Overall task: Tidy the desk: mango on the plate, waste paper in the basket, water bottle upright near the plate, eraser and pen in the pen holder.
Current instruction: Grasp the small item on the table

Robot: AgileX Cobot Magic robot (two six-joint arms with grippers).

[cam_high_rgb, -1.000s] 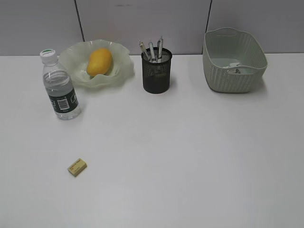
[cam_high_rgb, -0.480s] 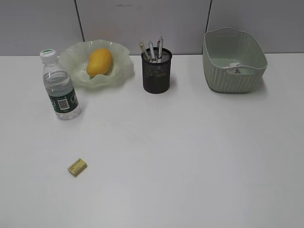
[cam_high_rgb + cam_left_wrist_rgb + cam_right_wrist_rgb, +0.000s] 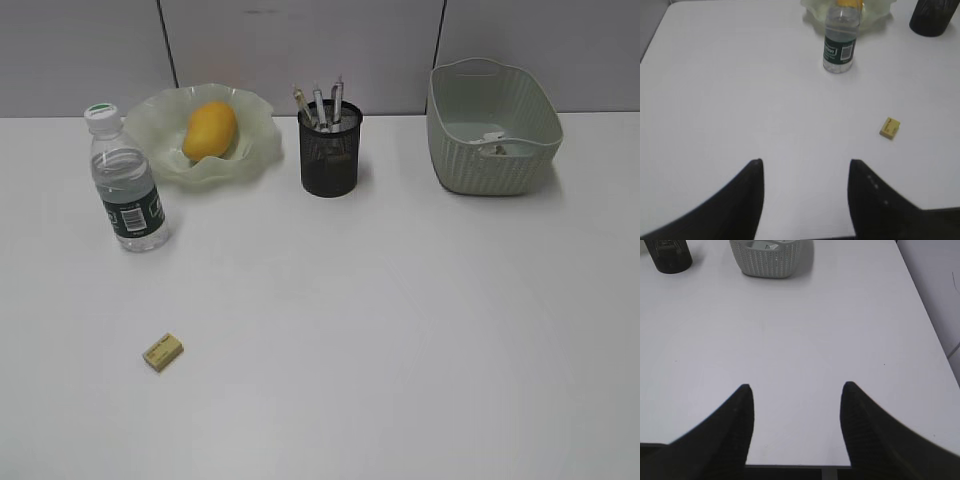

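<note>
Left hand empty; mango in plate.

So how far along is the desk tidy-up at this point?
Mostly done. The mango lies on the plate, the water bottle stands upright beside it, pens stick out of the pen holder, and crumpled paper sits in the basket. Nothing is in hand: both arms hang back with jaws open and empty. Left: the eraser, alone on the desk, goes in the holder.
</note>
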